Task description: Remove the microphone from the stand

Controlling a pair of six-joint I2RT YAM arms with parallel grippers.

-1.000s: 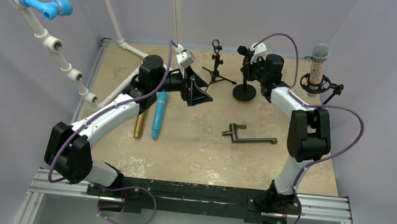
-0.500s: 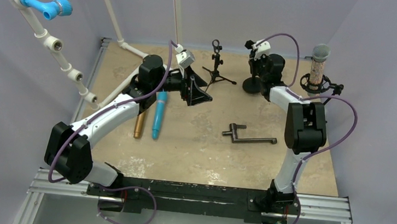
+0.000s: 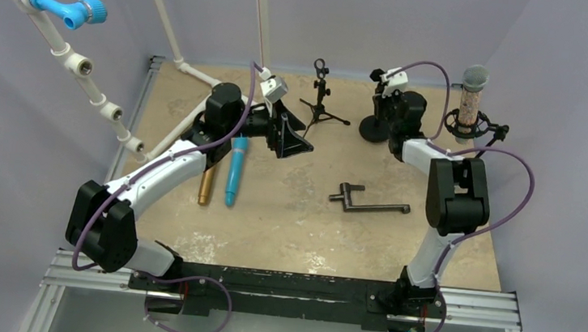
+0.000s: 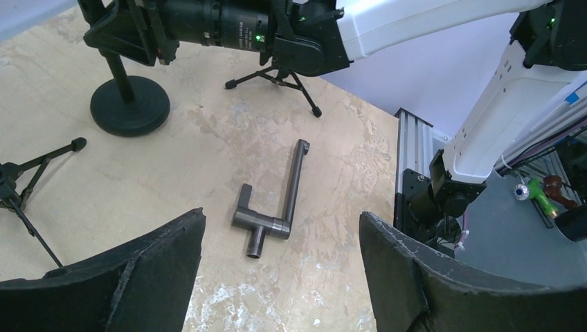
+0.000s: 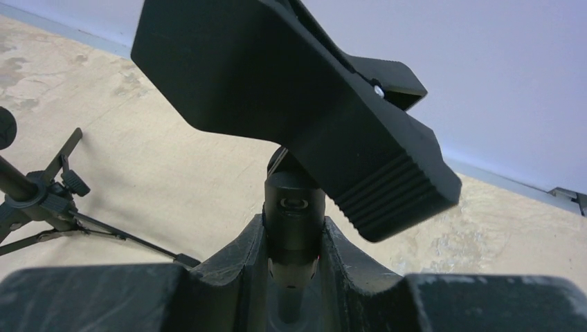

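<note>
A microphone with a grey mesh head and a speckled body stands upright in a black shock-mount stand at the back right. No gripper touches it. My right gripper is shut on the post of a different stand, a black one with a round base and an empty clip on top. My left gripper hovers open over the table's middle with nothing between its fingers.
A blue microphone and a gold one lie side by side under the left arm. A small tripod stand stands at the back centre. A dark metal handle lies mid-table. White pipes run along the left.
The right gripper has moved the round-base stand toward the back right, closer to the microphone's stand. The left arm has stayed still.
</note>
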